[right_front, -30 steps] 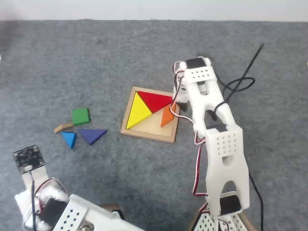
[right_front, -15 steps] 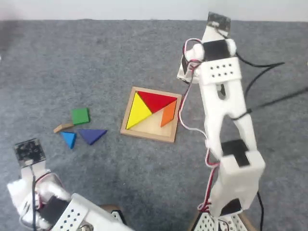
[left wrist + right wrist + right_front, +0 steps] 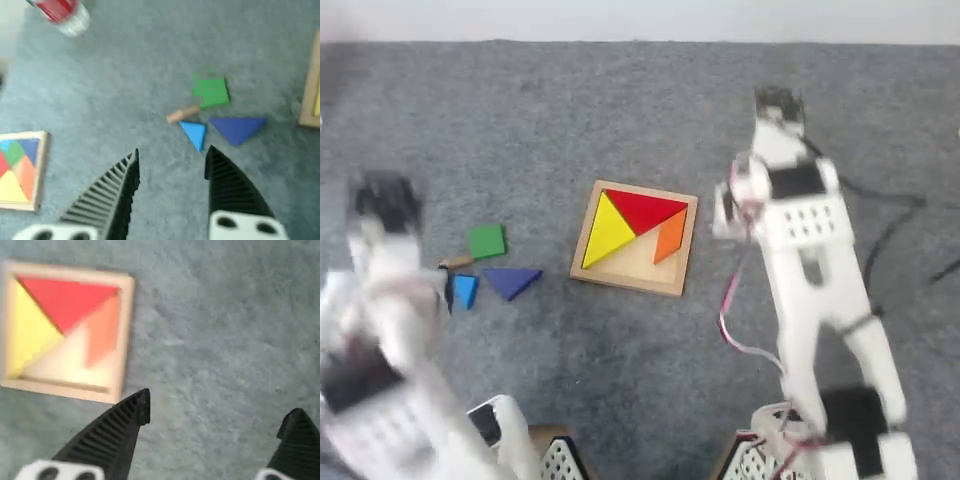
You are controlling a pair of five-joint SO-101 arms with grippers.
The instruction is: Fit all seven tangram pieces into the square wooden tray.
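High view: right arm (image 3: 807, 250) off tray (image 3: 626, 283); left arm (image 3: 380, 300) swung up.

Overhead camera and closer right wrist camera both look down on the tray (image 3: 626, 282).

Robotics lab bench: grey felt mat (image 3: 520, 110), white printed arms (image 3: 810, 270), loose servo wires (image 3: 722, 318).

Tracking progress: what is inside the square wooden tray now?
The wooden tray holds a yellow triangle, a red triangle and an orange piece; the rest is bare wood. Nothing covers it.
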